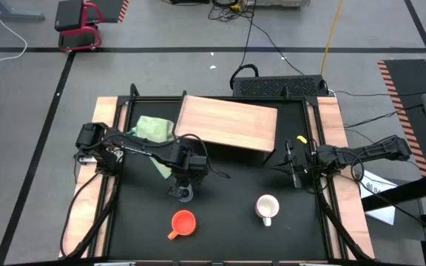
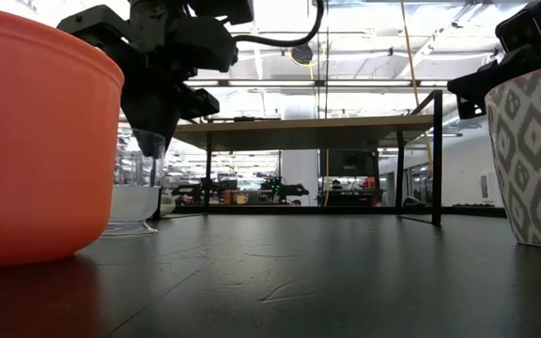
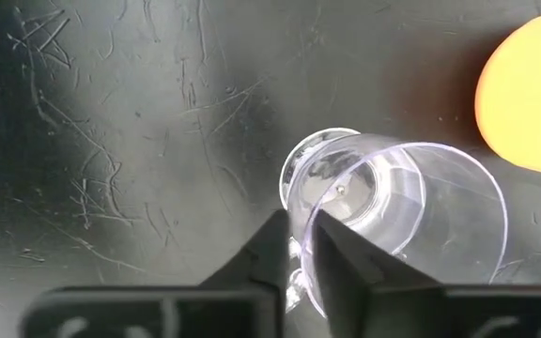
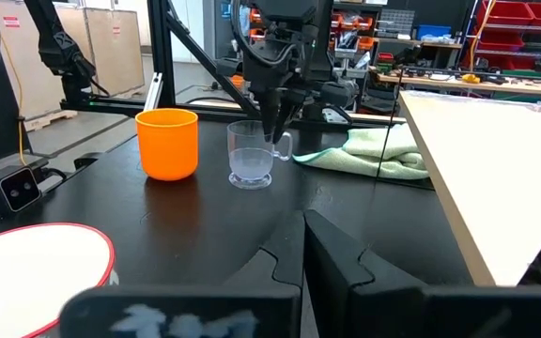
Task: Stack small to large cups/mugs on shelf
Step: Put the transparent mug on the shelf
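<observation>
1. The black tabletop sits in a workshop with cables on the floor beyond its far edge; the wooden shelf stands at the middle of that far edge, with a green cloth just beside it toward the left edge.
2. The left gripper is down over the clear glass cup, which stands upright left of centre. Its fingers are pinched narrow on the cup's rim, one inside, one outside.
3. Judged step: secure and lift the cup. Confirm the wall is firmly pinched before rising; thin clear plastic may slip or tilt.
4. Lift straight up, since the orange mug stands near, toward the front edge.
5. The white mug stands right of centre near the front.
6. The right gripper waits near the right edge, fingers shut on nothing.
</observation>
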Robot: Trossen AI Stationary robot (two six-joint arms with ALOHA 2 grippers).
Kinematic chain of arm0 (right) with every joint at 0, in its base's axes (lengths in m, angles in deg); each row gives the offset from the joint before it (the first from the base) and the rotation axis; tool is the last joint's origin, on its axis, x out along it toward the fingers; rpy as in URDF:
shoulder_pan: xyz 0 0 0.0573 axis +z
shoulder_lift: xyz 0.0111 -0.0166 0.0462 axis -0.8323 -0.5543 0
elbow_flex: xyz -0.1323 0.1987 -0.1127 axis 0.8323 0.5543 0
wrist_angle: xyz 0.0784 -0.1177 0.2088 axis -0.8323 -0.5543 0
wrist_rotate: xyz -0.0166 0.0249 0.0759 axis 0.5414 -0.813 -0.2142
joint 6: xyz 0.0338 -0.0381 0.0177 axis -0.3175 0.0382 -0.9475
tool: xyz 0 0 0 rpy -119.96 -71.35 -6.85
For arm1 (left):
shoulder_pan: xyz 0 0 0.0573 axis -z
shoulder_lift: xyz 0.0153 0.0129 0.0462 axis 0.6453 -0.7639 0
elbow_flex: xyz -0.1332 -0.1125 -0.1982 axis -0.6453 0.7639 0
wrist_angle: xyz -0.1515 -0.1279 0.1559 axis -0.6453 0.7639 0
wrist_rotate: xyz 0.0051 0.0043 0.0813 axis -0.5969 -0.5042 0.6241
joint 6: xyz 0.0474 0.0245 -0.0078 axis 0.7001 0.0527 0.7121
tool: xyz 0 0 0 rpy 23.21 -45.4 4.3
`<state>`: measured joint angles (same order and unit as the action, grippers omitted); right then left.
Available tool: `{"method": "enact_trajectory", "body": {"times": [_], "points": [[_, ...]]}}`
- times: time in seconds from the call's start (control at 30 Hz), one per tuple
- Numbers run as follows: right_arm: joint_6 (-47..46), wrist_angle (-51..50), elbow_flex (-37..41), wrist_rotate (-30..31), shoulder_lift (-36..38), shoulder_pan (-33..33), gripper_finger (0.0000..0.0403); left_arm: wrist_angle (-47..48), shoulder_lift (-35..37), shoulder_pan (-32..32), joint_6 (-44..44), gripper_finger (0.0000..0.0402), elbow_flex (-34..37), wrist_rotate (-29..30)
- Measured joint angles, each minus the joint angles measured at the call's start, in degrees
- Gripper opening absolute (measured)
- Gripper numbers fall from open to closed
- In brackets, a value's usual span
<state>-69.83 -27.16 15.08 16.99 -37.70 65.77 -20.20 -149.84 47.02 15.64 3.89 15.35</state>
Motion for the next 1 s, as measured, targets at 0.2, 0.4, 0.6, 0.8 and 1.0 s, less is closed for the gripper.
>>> {"method": "enact_trajectory", "body": {"times": [0.2,0.4,0.6,0.8,1.0], "points": [[0.00,0.00,0.00,0.00,0.00,-0.02,0.0000,-0.04,0.00,0.00,0.39,0.0009,0.00,0.02],[0.00,0.00,0.00,0.00,0.00,-0.02,0.0000,-0.01,0.04,0.11,1.97,0.0004,-0.02,1.90],[0.00,0.00,0.00,0.01,0.00,-0.02,0.0000,0.42,1.01,0.11,3.27,0.0003,-0.02,4.59],[0.00,0.00,0.00,0.00,-0.02,0.00,0.0000,0.28,6.00,0.11,3.35,0.0002,-0.02,4.95],[-0.07,0.00,0.00,0.00,-0.02,0.02,0.0000,0.29,11.31,0.11,2.87,0.0001,0.12,5.15]]}}
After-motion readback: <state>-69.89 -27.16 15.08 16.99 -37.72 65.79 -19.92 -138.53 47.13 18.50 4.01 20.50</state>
